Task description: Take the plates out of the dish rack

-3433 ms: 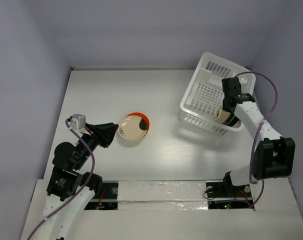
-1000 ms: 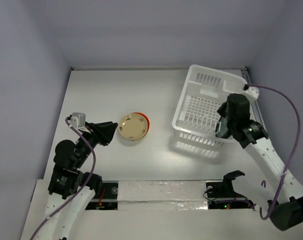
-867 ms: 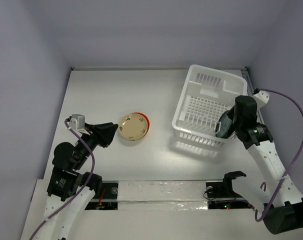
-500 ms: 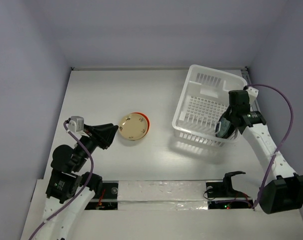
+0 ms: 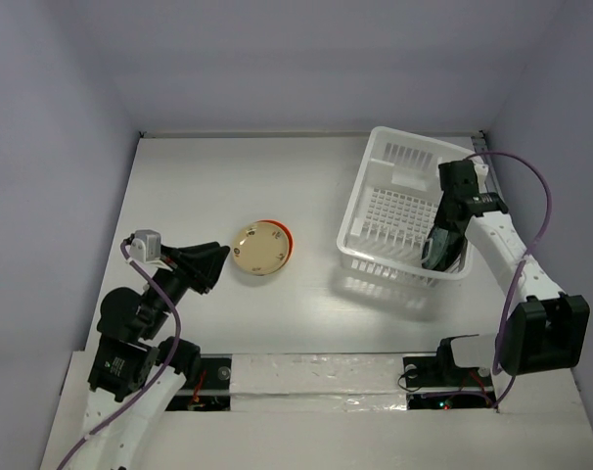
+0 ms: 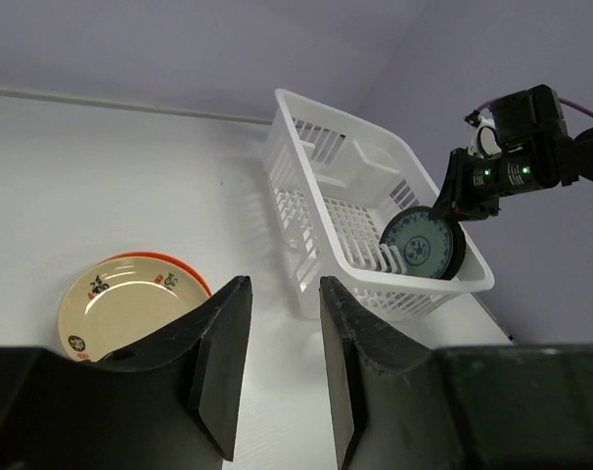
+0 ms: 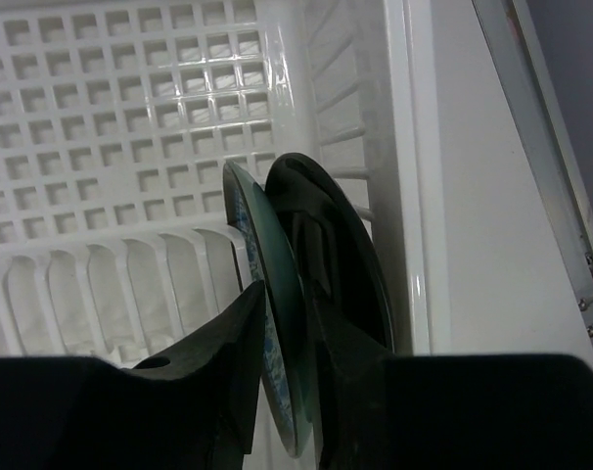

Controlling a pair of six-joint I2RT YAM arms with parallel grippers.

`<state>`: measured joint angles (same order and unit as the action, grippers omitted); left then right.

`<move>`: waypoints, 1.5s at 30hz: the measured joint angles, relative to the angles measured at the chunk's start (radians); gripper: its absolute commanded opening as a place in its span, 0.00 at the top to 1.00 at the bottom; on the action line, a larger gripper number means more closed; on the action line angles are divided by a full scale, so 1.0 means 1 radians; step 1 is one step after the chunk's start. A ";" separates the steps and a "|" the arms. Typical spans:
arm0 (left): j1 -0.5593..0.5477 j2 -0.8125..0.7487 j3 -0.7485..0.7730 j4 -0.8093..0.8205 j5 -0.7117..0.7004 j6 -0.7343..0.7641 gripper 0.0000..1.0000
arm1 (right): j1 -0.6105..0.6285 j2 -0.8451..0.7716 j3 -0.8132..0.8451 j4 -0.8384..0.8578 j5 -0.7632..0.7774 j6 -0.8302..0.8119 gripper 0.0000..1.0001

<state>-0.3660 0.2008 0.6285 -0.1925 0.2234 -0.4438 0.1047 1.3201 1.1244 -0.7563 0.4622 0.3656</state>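
Arms: left arm [image 5: 120, 360] and right arm [image 5: 502, 240], white shells with black joints.
Cables [image 5: 548, 206]: purple, one looping beside each arm.
Tools: left tool [image 6: 280, 294] and right tool [image 7: 285, 299], matte black flat fingers.

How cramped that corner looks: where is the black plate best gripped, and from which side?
Pinch the top rim of the black plate, one of the fingers on each face, coming straight down from above. It stands on edge in the near right corner of the dish rack, walls close by, so only its upper rim is free.

Overhead, far left wrist, close right wrist share dish rack [image 5: 394, 211]
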 measured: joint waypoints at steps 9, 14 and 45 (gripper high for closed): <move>-0.001 -0.003 0.000 0.000 -0.004 0.000 0.68 | 0.056 0.053 0.062 -0.084 0.101 -0.056 1.00; -0.001 -0.001 0.000 0.000 -0.005 0.000 0.68 | 0.137 0.099 0.159 -0.189 0.234 -0.066 1.00; 0.015 0.109 0.000 0.000 -0.006 -0.004 0.69 | 0.320 -0.068 0.184 -0.139 0.377 -0.133 1.00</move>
<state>-0.3511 0.3099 0.6285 -0.1921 0.2169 -0.4477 0.4244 1.2526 1.3087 -0.8951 0.8394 0.2329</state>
